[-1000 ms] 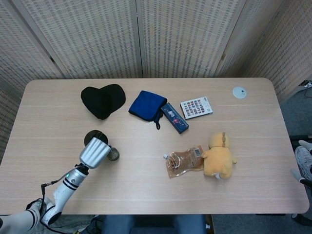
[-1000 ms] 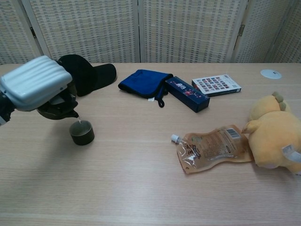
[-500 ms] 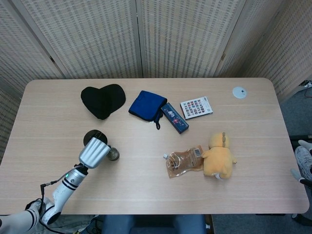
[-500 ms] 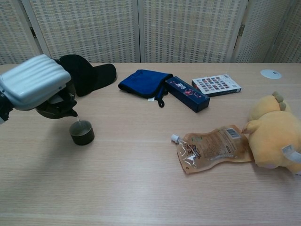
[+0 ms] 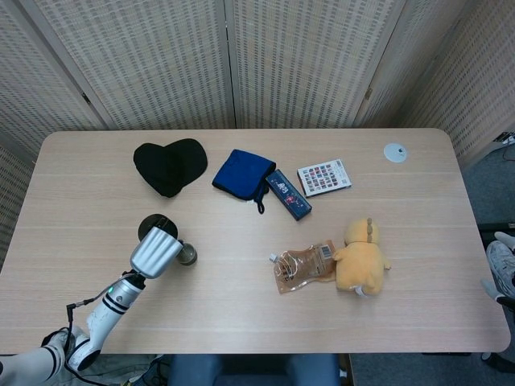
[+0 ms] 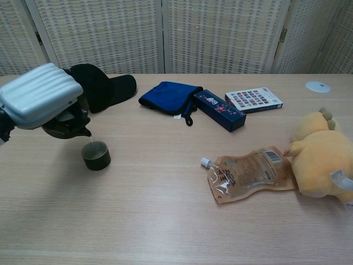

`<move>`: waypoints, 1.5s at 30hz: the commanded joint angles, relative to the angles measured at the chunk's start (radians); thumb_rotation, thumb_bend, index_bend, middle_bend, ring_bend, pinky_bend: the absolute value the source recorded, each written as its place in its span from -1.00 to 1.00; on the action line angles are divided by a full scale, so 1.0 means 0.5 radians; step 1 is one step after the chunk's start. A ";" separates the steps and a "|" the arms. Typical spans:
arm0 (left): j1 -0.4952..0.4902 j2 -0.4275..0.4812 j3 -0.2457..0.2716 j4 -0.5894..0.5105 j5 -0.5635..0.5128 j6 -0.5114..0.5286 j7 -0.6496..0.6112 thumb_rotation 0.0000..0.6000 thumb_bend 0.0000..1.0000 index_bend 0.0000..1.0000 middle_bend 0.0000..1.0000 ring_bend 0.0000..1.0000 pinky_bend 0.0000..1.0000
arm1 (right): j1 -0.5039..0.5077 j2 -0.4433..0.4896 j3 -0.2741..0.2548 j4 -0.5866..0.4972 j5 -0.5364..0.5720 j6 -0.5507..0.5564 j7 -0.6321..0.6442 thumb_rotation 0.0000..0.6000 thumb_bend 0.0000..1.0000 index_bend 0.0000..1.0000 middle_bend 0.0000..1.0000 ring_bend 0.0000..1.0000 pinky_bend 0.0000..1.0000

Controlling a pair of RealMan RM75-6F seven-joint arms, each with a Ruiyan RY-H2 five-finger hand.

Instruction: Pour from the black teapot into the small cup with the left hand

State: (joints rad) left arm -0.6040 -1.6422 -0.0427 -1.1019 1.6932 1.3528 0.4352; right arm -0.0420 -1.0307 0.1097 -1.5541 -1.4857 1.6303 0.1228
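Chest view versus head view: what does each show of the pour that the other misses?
Only the chest view shows the spout of the black teapot tipped over the small dark cup, with a thin stream running between them.

Only the head view shows the left forearm behind the hand and the whole light wooden table.

Both show the left hand, seen by its pale ribbed back, holding the teapot above the cup, and the black cap lying beyond them. Only the head view shows the right hand, at its right edge.
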 commanded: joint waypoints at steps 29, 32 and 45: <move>0.049 0.129 -0.217 -0.444 -0.380 -0.120 -0.683 1.00 -0.13 1.00 1.00 0.90 -0.11 | 0.011 -0.004 0.008 -0.005 0.024 -0.028 -0.025 1.00 -0.78 -0.53 -0.43 -0.55 -0.55; 0.060 0.154 -0.253 -0.468 -0.425 -0.118 -0.804 1.00 -0.13 1.00 1.00 0.90 -0.11 | 0.014 -0.003 0.009 -0.009 0.023 -0.031 -0.029 1.00 -0.78 -0.53 -0.43 -0.55 -0.55; 0.120 0.286 -0.338 -0.520 -0.744 -0.311 -1.063 0.97 -0.13 1.00 1.00 0.87 -0.11 | 0.027 -0.007 0.008 -0.014 0.021 -0.051 -0.038 1.00 -0.78 -0.53 -0.43 -0.55 -0.55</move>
State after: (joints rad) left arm -0.5501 -1.5078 -0.2042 -1.3630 1.3384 1.2113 -0.0803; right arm -0.0283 -1.0342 0.1135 -1.5609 -1.4749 1.6046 0.1039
